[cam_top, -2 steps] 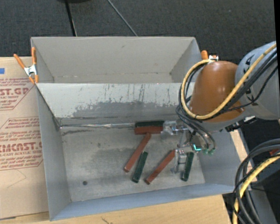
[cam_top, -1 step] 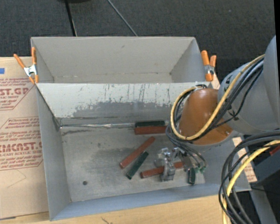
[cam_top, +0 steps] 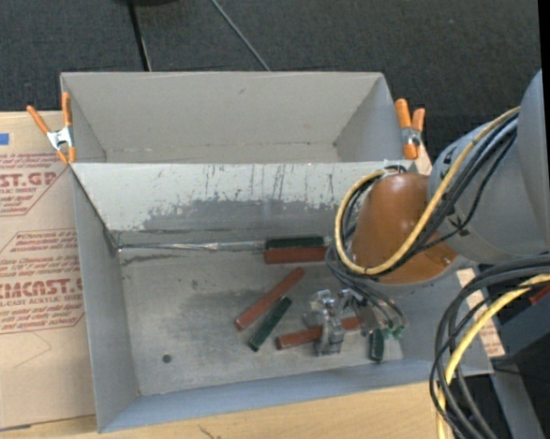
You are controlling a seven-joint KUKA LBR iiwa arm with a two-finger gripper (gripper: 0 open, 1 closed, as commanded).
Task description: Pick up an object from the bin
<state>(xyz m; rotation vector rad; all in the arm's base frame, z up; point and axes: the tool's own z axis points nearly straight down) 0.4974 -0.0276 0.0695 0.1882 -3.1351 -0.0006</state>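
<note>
Camera view
Gripper (cam_top: 330, 327): low in the near right part of the bin (cam_top: 166, 268); whether it is open or closed I cannot tell.
Thing below: a short red-brown stick (cam_top: 297, 339) lying flat, so an approach from above probably suits it.
Neighbours: a dark green stick (cam_top: 268, 323) just to the left.

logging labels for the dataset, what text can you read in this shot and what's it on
"CAST.GP", red, cut off at the left: cardboard left of the bin.
"CAST." and under it "CAST ACRYLIC SHEET", red, lower on the same cardboard; first letters unclear.
Smaller red lines there: too blurred to read.
Sticks in the bin: no text visible.
</note>
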